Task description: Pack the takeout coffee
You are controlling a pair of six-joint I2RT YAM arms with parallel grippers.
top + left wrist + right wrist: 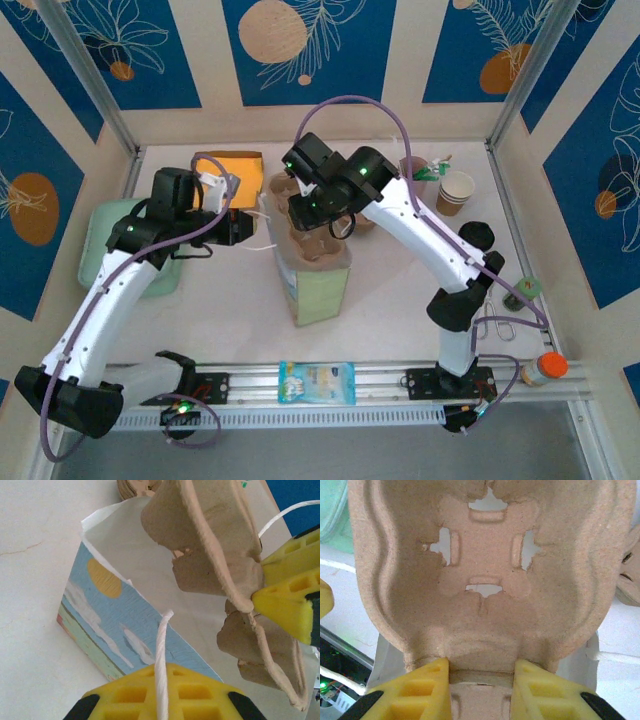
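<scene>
The takeout coffee is at the back right. A paper bag (322, 288) printed with blue sky and clouds stands open at mid-table; its side (112, 617) fills the lower left of the left wrist view. My left gripper (246, 228) (161, 690) is shut on the bag's white string handle (161, 645) at the bag's left rim. My right gripper (303, 200) (481, 669) is part open at the edge of a brown pulp cup carrier (318, 243) (485, 560) (210, 530), which hangs over the bag's mouth. The carrier's wells that show hold nothing.
The lidless coffee cup (455, 192) and a pink cup of utensils (416, 172) stand at the back right. A yellow item (240, 168) lies at the back, a pale green container (100, 250) at the left. A snack packet (317, 382) and an orange-capped bottle (545, 368) sit near the front rail.
</scene>
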